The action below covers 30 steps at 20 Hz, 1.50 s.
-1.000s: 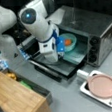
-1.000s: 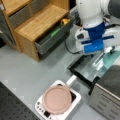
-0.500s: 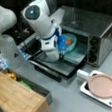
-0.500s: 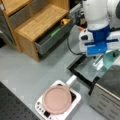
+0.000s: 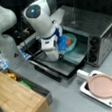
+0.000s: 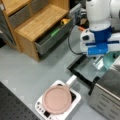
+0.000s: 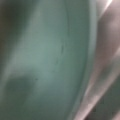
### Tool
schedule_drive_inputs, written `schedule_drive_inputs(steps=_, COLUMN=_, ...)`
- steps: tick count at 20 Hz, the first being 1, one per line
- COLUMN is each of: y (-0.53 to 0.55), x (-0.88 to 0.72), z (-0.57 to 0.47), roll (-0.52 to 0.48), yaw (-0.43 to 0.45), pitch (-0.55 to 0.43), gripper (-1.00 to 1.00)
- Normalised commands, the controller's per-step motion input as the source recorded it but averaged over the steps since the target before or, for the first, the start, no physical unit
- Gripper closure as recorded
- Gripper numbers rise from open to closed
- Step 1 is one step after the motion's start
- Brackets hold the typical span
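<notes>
Grey bench (image 5: pixel 73 100) ran under everything, with a dark wall behind. Going left to right in a front view: a wooden cabinet (image 5: pixel 15 98) sat at seven o'clock with its drawer (image 5: pixel 35 88) open, the white arm rose at ten o'clock, a toaster oven (image 5: pixel 94 31) stood at two o'clock with its door (image 5: pixel 59 63) folded down flat, and a pink pan (image 5: pixel 102 85) rested on a small white hob (image 5: pixel 108 99) at four o'clock.

Right at the oven mouth was a pale green bowl-like dish, resting upright, with something small and orange (image 5: pixel 68 42) showing in it. In a front view only a sliver of that dish (image 6: pixel 110 60) peeked out at three o'clock, under the blue part of the arm. The wrist view was filled with its green face (image 7: pixel 50 62).

It looked to me like stiff, smooth, glazed ware: light enough, but slippery and likely to chip against the metal oven frame. The rim seemed the only sensible place to pinch it, since the face offers nothing to grip.

The claw (image 5: pixel 62 45) sat at the dish's near rim, just left of it, close enough to be touching. Its fingers were hidden behind the blue housing and the dish, so I could not tell how wide it stood or whether it truly had hold of the rim.
</notes>
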Motion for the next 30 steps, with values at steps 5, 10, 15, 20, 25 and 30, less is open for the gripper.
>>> schedule_drive_inputs(steps=5, y=0.08, x=-0.14, z=-0.18, roll=-0.01, yaw=-0.128, pitch=-0.17, gripper=-1.0)
schedule_drive_inputs(steps=10, y=0.09, x=-0.16, z=-0.14, roll=0.018, yaw=-0.1, pitch=-0.161, gripper=1.0)
schedule_drive_inputs(steps=15, y=0.1, x=-0.14, z=-0.15, roll=0.022, yaw=-0.099, pitch=-0.17, gripper=1.0)
schedule_drive_inputs(steps=20, y=0.09, x=-0.15, z=-0.15, roll=0.028, yaw=-0.09, pitch=-0.165, gripper=1.0)
schedule_drive_inputs(steps=25, y=0.06, x=-0.17, z=-0.12, roll=0.034, yaw=-0.078, pitch=-0.155, gripper=1.0)
schedule_drive_inputs(steps=30, y=0.05, x=-0.18, z=-0.09, roll=0.039, yaw=-0.074, pitch=-0.146, gripper=1.0)
